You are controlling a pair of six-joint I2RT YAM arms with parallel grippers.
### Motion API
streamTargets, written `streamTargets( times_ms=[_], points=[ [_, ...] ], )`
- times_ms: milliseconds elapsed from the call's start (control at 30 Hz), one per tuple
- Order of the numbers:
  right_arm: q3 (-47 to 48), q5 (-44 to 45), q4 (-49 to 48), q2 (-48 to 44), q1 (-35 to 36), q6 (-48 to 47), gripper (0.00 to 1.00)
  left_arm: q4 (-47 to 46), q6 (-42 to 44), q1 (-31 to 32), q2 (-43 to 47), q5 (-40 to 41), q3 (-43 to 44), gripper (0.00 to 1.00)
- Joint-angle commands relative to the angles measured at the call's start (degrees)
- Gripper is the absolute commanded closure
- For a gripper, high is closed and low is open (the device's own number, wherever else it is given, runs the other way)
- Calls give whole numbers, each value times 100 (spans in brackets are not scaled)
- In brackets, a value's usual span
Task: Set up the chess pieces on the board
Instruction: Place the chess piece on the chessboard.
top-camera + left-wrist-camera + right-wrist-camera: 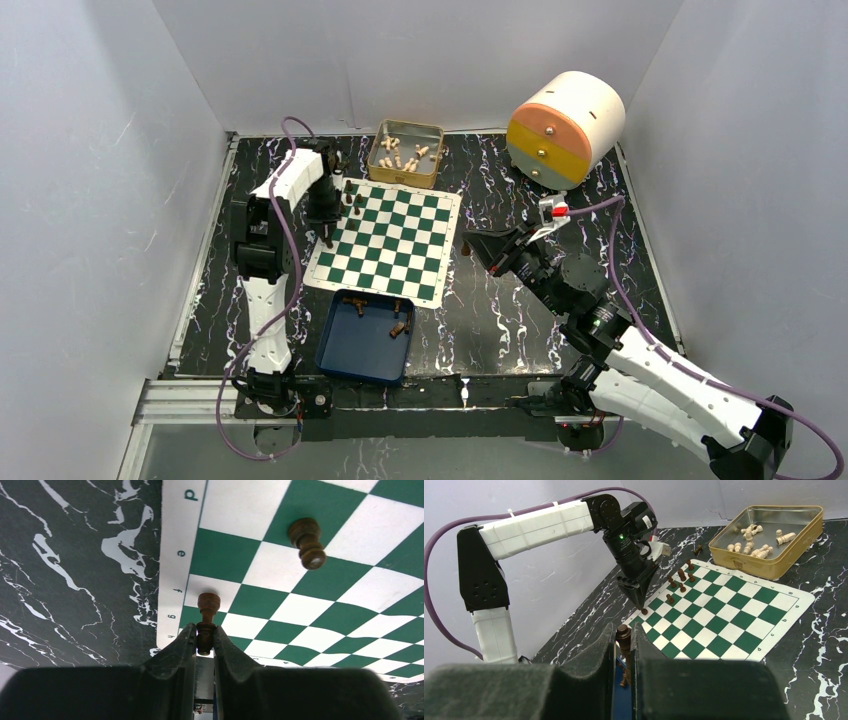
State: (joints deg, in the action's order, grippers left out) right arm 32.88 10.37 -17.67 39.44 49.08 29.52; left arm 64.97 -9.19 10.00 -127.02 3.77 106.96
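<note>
The black marbled tabletop [500, 320] carries a round drawer drum [565, 128] at 2 o'clock and the green-and-white board [390, 240] at centre. A blue tray [350, 355] lies at the board's 6 o'clock and a gold tin [403, 181] at its 12. The left jaws are clenched on a dark chess piece [207, 605] standing at the board's 9 o'clock edge. The right jaws grasp another [624, 632] off its 3 o'clock side. More chess pieces [681, 574] stand near its 11 o'clock corner.

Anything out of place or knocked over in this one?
One dark piece is off the board, on the table just left of the tin. It looks tipped over, though it is too small to be sure. Nothing else stands out.
</note>
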Motion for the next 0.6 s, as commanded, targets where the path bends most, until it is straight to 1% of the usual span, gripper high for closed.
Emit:
streamTargets(
  times_ms=[0, 67, 267, 567],
  points=[
    [206, 66, -256, -138, -23, -25, 96, 163, 46, 111, 341, 91, -7, 99],
    [217, 67, -245, -138, -22, -34, 95, 156, 23, 132, 304, 204, 13, 98],
    [208, 75, -262, -130, -27, -33, 94, 196, 26, 184, 234, 159, 67, 95],
    [208, 79, -314, -87, -26, -34, 94, 456, 11, 226, 166, 476, 328, 95]
  ],
)
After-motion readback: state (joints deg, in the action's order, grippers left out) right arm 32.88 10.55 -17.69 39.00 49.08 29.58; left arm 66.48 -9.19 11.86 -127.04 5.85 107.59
